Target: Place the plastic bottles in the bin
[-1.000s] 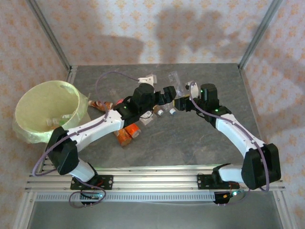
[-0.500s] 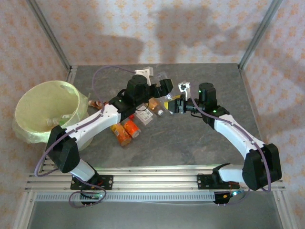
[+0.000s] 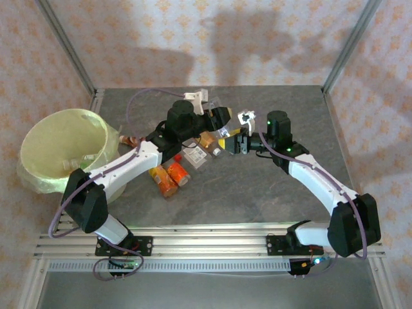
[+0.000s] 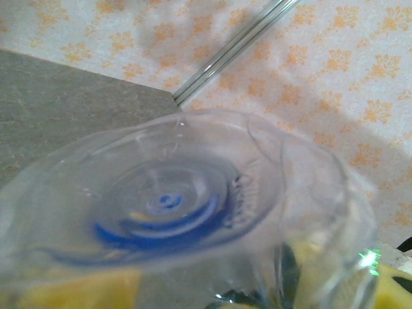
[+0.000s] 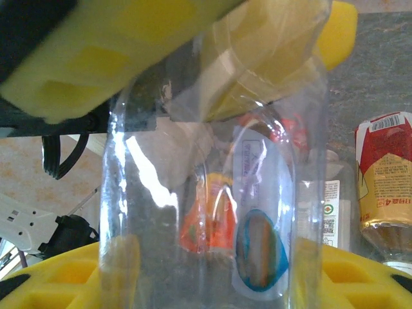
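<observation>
While the right gripper [image 3: 235,143] is clamped on one end of a clear bottle [image 3: 226,131], the left gripper [image 3: 220,120] meets it from the opposite side, so the bottle hangs between the two arms above the middle of the table [image 3: 277,187]. From the right wrist, the clear bottle [image 5: 212,193] stands between that gripper's own yellow pads [image 5: 77,277] low in the frame, and the left gripper's yellow fingers [image 5: 109,51] press on its far end, one to each side, the thin plastic creased there. From the left wrist, the bottle's base [image 4: 174,199] sits right against the lens with a blue ring showing through it. Below the pair, loose bottles lie on the table: two orange ones [image 3: 170,177] side by side, a clear labelled one [image 3: 195,156] and another orange one [image 3: 209,140]. The bin [image 3: 96,123], lined in pale yellow-green, stands well apart at the left edge, with one bottle [image 3: 76,162] lying inside it and another [image 3: 133,140] just outside it.
</observation>
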### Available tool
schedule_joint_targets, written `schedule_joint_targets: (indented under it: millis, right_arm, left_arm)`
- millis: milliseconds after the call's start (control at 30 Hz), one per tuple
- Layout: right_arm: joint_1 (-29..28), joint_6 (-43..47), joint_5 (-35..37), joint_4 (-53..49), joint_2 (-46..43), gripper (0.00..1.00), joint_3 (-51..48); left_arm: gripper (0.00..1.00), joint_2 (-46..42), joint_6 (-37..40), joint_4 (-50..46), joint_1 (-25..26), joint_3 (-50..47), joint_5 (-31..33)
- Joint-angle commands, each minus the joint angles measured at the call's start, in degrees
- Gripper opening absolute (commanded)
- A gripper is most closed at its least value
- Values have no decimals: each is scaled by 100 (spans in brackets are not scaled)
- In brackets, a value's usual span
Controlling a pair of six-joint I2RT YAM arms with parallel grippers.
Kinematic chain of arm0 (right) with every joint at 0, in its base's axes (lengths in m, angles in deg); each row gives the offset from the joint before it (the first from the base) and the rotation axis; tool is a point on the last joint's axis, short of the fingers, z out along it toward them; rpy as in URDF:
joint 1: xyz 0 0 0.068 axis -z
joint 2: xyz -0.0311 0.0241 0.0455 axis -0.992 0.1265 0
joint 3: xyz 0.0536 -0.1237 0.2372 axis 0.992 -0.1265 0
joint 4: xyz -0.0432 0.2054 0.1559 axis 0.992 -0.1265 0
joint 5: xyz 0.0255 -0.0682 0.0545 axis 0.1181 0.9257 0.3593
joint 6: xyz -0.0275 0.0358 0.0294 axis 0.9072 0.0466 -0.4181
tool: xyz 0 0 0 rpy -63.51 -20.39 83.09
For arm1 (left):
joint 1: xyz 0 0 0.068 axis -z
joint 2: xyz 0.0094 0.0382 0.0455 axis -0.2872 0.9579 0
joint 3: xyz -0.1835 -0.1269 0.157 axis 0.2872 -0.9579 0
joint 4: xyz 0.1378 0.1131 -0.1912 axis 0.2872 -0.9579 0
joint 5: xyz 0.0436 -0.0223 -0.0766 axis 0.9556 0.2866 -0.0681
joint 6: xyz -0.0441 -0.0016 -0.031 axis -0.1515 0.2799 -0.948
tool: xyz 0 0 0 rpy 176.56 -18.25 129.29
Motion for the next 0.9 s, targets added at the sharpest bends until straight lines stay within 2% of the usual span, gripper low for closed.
schedule_joint_targets:
  millis: [0,200,700,867]
  right_arm:
    - [-24,-3,22,202,-81,52,218]
    - [-30,8,186,138,-81,59,212]
    - [-23,68,372,50,-116,73,268]
    - [-21,205,599,-90,-224,81,338]
  left_arm:
    - [52,-154,67,241,-19,-59,-168]
    - [47,-80,-37,338,-17,-69,-105]
    - [47,-197,38,71,-19,-76,331]
    - [47,-400,329,-388,-20,-30,784]
